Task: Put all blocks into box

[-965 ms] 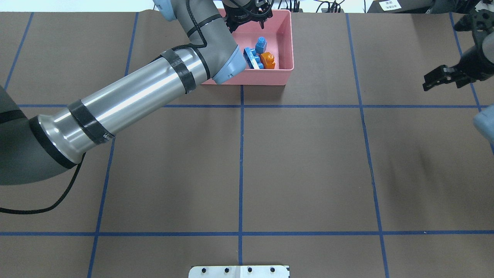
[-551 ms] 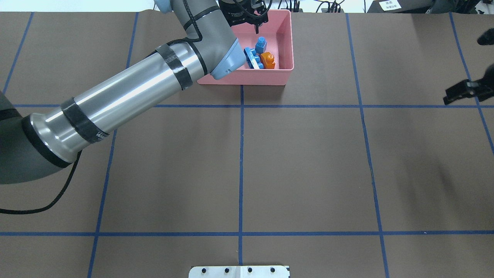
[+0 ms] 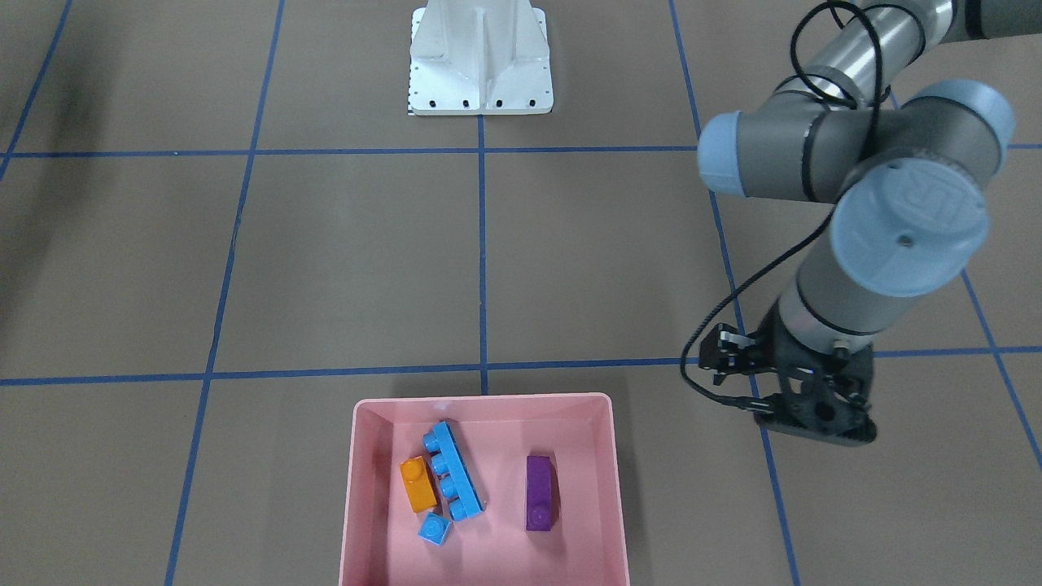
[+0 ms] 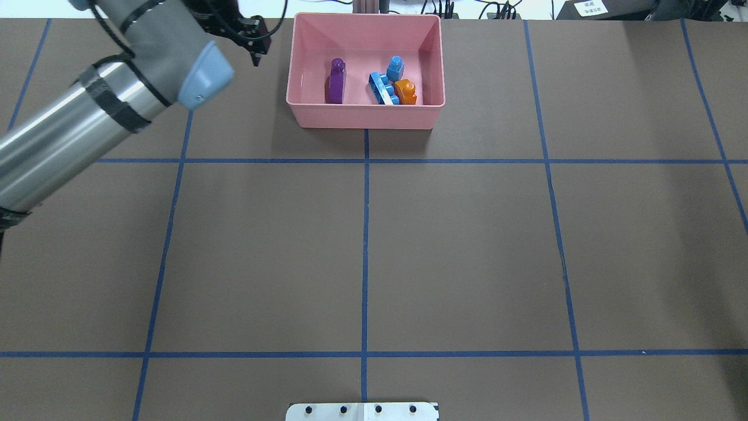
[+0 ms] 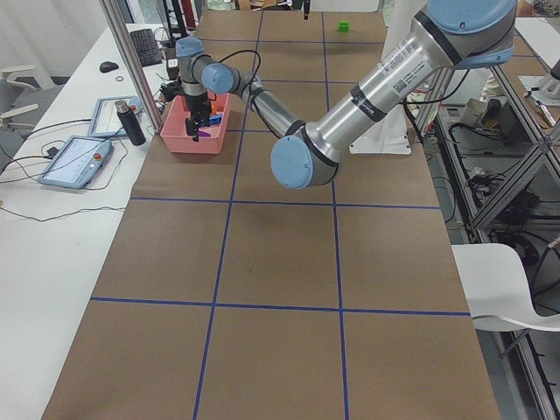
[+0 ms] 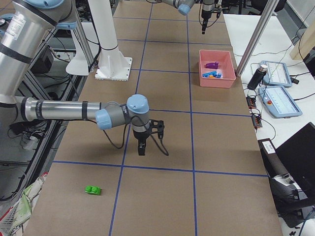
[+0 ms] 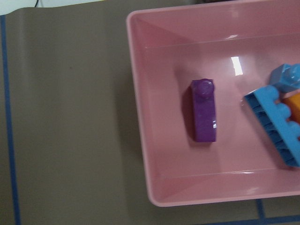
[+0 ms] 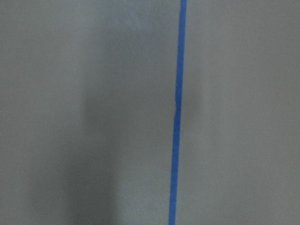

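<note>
Green block [image 6: 92, 189] lies well apart from box [image 6: 216, 84]. Right gripper [image 6: 141, 150], nearby, should centre above and straddle it squarely. Fingers wide open there and on left gripper [image 4: 255, 57].

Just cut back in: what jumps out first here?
The pink box at the far edge of the table holds a purple block, lying apart, and a cluster of a long blue block, an orange block and a small blue block. A green block lies alone on the table, far from it.
</note>
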`<state>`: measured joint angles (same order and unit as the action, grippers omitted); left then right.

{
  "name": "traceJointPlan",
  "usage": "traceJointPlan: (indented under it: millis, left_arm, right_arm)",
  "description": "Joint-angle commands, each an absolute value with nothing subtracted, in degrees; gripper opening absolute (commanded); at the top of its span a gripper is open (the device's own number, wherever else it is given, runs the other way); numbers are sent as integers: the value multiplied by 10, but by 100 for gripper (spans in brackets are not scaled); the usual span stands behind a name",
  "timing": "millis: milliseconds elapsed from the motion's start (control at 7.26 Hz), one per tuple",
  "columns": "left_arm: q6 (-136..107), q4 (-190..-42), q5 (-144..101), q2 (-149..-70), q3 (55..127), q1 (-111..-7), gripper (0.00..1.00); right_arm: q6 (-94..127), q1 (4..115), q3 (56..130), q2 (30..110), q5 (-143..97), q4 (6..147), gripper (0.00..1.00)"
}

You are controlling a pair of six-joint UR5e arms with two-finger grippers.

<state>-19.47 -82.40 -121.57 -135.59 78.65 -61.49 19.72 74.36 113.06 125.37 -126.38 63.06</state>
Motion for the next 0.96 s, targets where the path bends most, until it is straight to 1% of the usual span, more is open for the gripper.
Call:
traceJointPlan:
  millis: [0, 138, 276, 413, 689, 827]
  left_arm:
    - [-59, -824, -1219, -1299, 793, -671, 100]
    - [-59, -822, -1219, -1299, 794, -672, 100]
    - [-59, -822, -1219, -1298, 795, -672, 100]
    - [-59, -822, -1219, -1297, 800, -672, 100]
    - [-63, -822, -1219, -1297, 802, -671, 100]
    - [-63, -822, -1219, -1296, 802, -671, 100]
  right_arm:
    - [198, 744, 1003, 1323, -1272, 423, 100]
    - [205, 744, 912, 1319, -1274, 347, 100]
    - [221, 744, 861, 1318, -1280, 279, 100]
    - [242, 744, 837, 1319, -1293, 256, 100]
    - [238, 741, 813, 1320, -1295, 255, 100]
    - [231, 739, 813, 1319, -1298, 255, 100]
